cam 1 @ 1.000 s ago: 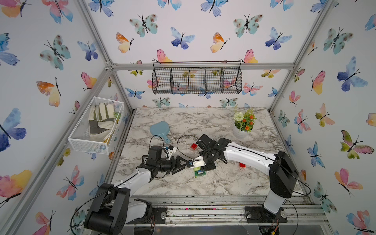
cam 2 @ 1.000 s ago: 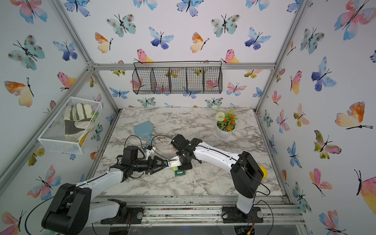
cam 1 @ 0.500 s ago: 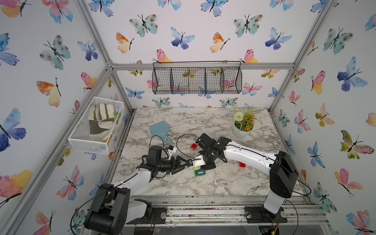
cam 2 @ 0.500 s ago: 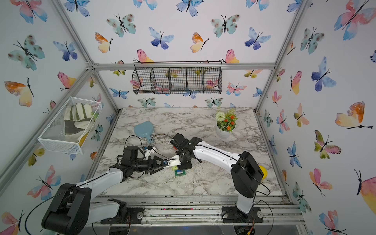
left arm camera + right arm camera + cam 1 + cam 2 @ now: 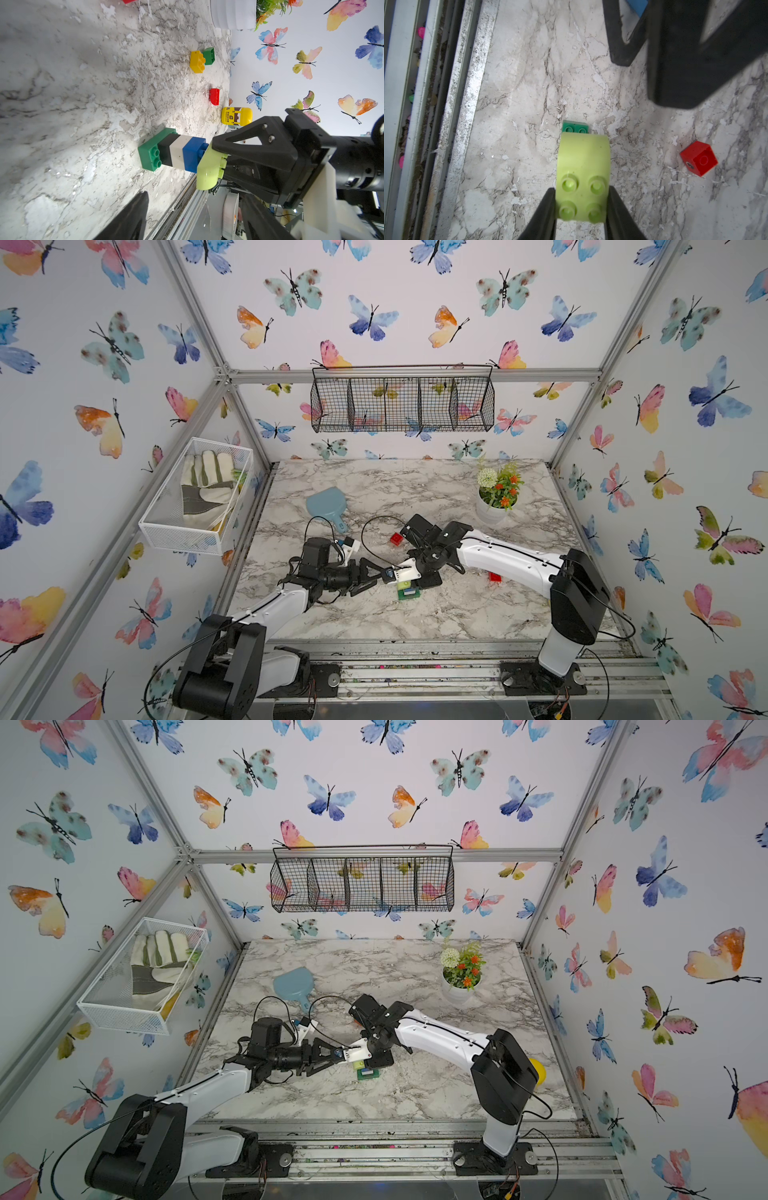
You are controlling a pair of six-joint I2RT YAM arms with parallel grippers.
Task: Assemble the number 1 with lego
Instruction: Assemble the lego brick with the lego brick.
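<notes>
A lego stack stands on the marble table: green base, then black, white and blue bricks. A lime brick sits against the blue brick's top and overhangs one side. My right gripper is shut on this lime brick from above, also seen in both top views. My left gripper is open with nothing between its fingers. It is held up just left of the stack. Loose lego lies around: red bricks, and a yellow brick touching a green brick.
A pale blue scoop lies at the back left, and a flower pot stands at the back right. A yellow capsule toy stands near the right wall. The metal front rail runs close to the stack.
</notes>
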